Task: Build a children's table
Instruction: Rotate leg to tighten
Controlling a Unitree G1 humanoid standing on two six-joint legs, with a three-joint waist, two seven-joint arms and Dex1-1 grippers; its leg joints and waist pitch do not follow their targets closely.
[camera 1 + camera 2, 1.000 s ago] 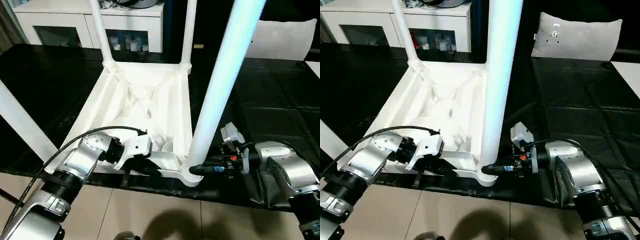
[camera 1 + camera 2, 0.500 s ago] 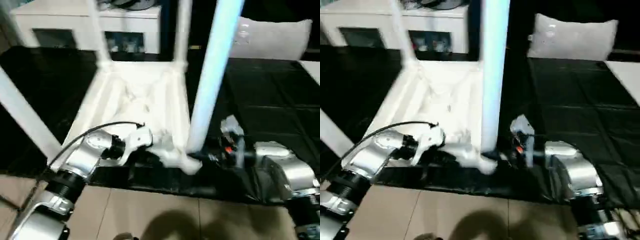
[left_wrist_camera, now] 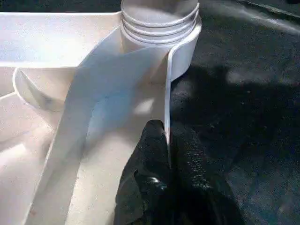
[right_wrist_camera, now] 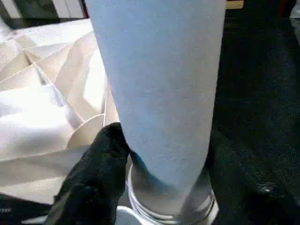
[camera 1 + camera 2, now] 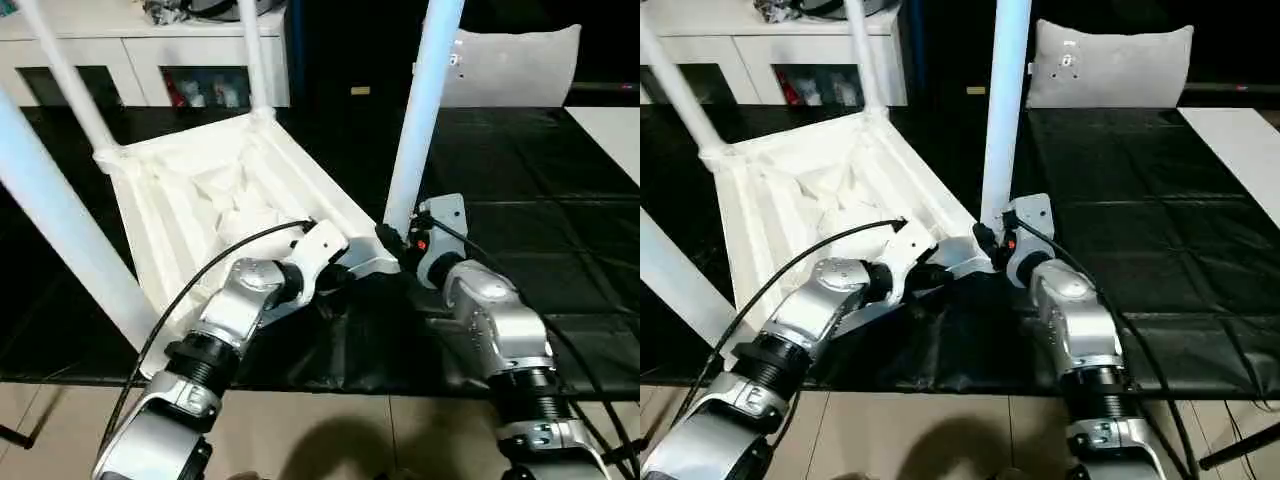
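On the black work surface point(image 5: 560, 250), left gripper point(image 3: 168, 140) pinches the tabletop point(image 5: 200, 200) rim (upturned), right gripper point(image 4: 161, 187) clasps a leg point(image 5: 420, 120).

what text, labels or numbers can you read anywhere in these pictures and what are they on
No text can be read in any view.
Small yellowish tag on the dark furniture behind the work surface: too small to read.
Small dark mark on the grey cushion: too small to tell whether it is a logo or lettering.
Children's table, its legs, and both grippers: no print seen.
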